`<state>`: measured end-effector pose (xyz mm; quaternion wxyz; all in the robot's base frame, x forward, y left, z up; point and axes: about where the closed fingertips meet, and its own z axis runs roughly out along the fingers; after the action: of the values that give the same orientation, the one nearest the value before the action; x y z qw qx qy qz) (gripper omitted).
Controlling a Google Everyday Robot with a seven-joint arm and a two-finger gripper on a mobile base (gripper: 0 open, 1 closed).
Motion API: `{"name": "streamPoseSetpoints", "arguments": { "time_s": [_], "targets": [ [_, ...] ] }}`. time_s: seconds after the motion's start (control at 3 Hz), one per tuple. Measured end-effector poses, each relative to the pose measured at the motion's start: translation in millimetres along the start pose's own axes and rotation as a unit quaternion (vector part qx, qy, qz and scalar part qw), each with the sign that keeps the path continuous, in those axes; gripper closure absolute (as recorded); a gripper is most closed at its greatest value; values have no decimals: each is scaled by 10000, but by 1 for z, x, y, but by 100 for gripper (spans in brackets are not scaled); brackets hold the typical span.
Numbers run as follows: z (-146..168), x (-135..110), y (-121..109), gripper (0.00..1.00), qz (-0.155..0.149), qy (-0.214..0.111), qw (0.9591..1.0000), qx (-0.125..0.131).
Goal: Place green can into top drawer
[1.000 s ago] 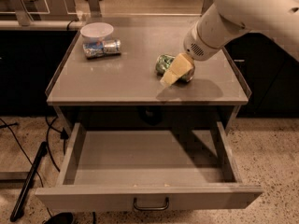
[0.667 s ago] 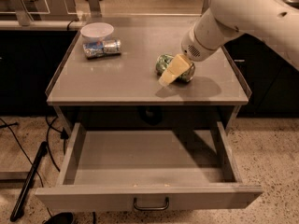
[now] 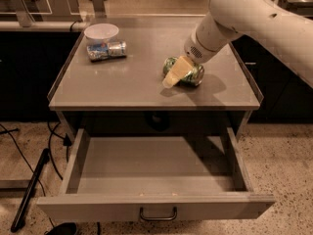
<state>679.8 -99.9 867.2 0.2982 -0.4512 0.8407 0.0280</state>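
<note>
The green can (image 3: 190, 73) lies on its side on the grey cabinet top (image 3: 132, 82), right of centre. My gripper (image 3: 177, 74) comes down from the white arm at the upper right. It is right at the can, with a cream part across the can's near side. The far side of the can is hidden behind the gripper. The top drawer (image 3: 156, 203) is pulled wide open below the cabinet top. Its inside shows nothing in it, and its dark handle (image 3: 158, 214) faces me.
A white bowl (image 3: 101, 32) and a blue-and-silver can (image 3: 107, 50) lying on its side sit at the back left of the top. The top has low raised edges. Cables and a dark pole (image 3: 30, 190) lie on the floor at left.
The arm has shifted slightly over the can. The can lies in the same place and the drawer stays open.
</note>
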Motion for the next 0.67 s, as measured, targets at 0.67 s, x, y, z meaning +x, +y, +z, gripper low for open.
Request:
{"name": "streamPoseSetpoints", "arguments": {
  "time_s": [0.67],
  "targets": [
    [26, 15, -5, 0, 303, 372, 9983, -319]
  ]
}}
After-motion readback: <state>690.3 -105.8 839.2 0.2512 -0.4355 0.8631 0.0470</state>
